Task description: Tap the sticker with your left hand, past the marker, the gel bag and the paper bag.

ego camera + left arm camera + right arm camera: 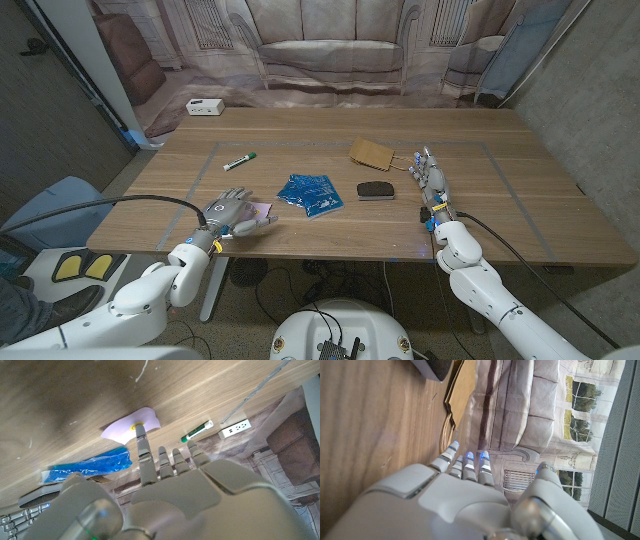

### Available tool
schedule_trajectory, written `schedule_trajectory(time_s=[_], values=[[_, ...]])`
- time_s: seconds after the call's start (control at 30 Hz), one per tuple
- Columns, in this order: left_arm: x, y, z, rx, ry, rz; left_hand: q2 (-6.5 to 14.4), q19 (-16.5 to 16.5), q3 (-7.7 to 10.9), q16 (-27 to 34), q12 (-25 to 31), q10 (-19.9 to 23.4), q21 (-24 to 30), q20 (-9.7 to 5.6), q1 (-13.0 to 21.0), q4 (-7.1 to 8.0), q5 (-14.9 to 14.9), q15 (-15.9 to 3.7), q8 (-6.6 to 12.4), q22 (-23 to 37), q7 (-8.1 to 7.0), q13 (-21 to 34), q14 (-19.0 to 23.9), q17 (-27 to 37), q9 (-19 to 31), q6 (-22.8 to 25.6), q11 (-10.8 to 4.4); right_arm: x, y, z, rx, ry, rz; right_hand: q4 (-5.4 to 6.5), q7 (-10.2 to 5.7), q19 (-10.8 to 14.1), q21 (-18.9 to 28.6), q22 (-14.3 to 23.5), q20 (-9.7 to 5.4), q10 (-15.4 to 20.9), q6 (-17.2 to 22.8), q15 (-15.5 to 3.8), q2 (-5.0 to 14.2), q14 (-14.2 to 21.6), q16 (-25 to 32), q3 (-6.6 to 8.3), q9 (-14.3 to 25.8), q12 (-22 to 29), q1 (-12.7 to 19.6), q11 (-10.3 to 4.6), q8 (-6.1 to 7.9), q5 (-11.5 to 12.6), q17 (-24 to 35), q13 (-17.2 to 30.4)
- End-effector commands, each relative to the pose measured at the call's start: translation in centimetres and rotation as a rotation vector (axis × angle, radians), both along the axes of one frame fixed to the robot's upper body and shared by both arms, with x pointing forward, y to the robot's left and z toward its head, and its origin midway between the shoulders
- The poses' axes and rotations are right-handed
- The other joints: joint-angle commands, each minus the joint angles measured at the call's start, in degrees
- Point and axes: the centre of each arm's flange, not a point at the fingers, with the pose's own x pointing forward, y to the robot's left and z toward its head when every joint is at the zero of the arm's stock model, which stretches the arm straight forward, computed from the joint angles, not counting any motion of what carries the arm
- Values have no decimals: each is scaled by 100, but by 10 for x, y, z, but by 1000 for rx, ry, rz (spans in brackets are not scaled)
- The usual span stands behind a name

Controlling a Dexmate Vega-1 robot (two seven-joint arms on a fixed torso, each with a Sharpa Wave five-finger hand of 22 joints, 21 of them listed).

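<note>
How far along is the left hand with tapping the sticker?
Reach looks done: the left hand is at the pale sticker, clear of the marker, gel bag and paper bag. In hand: one extended finger has its tip on the sticker's yellow centre, so the tap seems to be happening. Left: lifting the hand off. The right hand waits beside the paper bag, holding nothing.

Left hand (233, 213) rests on the sticker (263, 211); gel bag (310, 192) beside it; marker (239, 160) beyond; right hand (433, 182) near paper bag (371, 153).

Black case (377, 190), perhaps; white power strip (204, 106).
</note>
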Motion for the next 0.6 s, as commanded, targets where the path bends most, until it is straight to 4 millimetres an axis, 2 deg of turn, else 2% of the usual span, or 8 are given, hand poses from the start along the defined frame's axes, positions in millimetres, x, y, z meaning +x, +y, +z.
schedule_trajectory(time_s=[0.03, 0.6], values=[[2, 0, -7, -7, 30, 6, 77, -40, -14, 33, 71, 38, 13, 21, 25, 8, 33, -1, 63, 30, -30, -5, 57, 14, 13, 133, -29, -1, 1, -1, 4, 4, 0, -13, -7, 36, -15, 21, 22, 46, 77, 48, 41, 17, -18, -13, 31, -31, -40, 7, -17, -6, 11, 24], [5, -3, -22, -43, 73, 0, 110, -45, -14, 34, 103, 96, 21, 11, 60, -1, 41, -9, 110, 29, -14, -6, 72, 13, 12, 296, -12, -4, -1, 0, -5, 2, -3, -17, 2, 40, -31, 22, 26, 55, 86, 58, 39, 15, -20, -17, 31, -31, -41, 15, -15, -6, 10, 25]])
